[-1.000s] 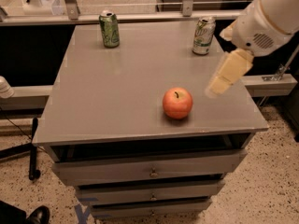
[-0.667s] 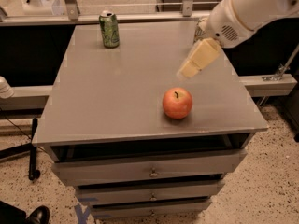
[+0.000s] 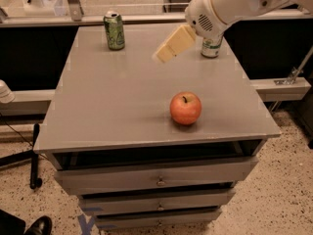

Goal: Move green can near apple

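The green can [image 3: 114, 31] stands upright at the back left of the grey table top [image 3: 122, 102]. The red-orange apple [image 3: 186, 108] sits at the front right of the table top. My gripper [image 3: 168, 48], cream-coloured, hangs in the air above the back middle of the table, to the right of the green can and above and behind the apple. It holds nothing that I can see. The white arm reaches in from the upper right.
A mostly white can with green lettering [image 3: 211, 47] stands at the back right, partly hidden by my arm. The table top sits on a cabinet with drawers [image 3: 156, 180]. A ledge [image 3: 279, 87] runs on the right. A shoe [image 3: 36, 225] shows at bottom left.
My gripper has moved left across the back of the table, from beside the white can toward the green can. The cans and the apple have not moved.
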Robot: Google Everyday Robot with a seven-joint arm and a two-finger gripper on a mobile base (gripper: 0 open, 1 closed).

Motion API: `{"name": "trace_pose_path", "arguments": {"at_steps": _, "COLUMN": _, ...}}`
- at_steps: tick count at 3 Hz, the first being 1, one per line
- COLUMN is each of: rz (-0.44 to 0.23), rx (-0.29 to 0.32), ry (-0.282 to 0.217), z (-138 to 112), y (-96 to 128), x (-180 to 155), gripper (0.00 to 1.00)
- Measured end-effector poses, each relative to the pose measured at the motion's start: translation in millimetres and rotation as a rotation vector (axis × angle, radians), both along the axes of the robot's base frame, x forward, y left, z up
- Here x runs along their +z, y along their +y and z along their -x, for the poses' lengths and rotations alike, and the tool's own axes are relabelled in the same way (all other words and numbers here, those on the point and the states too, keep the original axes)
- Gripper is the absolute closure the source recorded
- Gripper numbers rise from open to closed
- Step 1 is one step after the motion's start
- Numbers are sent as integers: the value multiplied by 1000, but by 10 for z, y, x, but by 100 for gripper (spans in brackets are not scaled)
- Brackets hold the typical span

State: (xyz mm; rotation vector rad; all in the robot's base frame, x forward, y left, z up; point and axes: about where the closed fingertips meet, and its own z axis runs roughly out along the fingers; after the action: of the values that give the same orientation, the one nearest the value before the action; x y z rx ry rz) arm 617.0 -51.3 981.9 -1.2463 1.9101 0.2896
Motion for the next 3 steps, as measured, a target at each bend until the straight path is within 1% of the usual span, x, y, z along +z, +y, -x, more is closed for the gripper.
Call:
{"name": "trace_pose_path", "arguments": {"at_steps": 1, "rz": 0, "rx": 0, "ry": 0, "z": 0, "y": 1, "x": 0, "gripper": 0}}
{"name": "trace_pose_path", "arguments": {"at_steps": 2, "rz": -57, "rx": -12, "ry": -35, "z": -176, "y": 69, "x": -43, "gripper": 0}}
{"name": "trace_pose_path", "arguments": {"at_steps": 3, "rz": -179, "rx": -5, "ry": -100, "z": -692, "y": 259, "x": -189, "gripper": 0}}
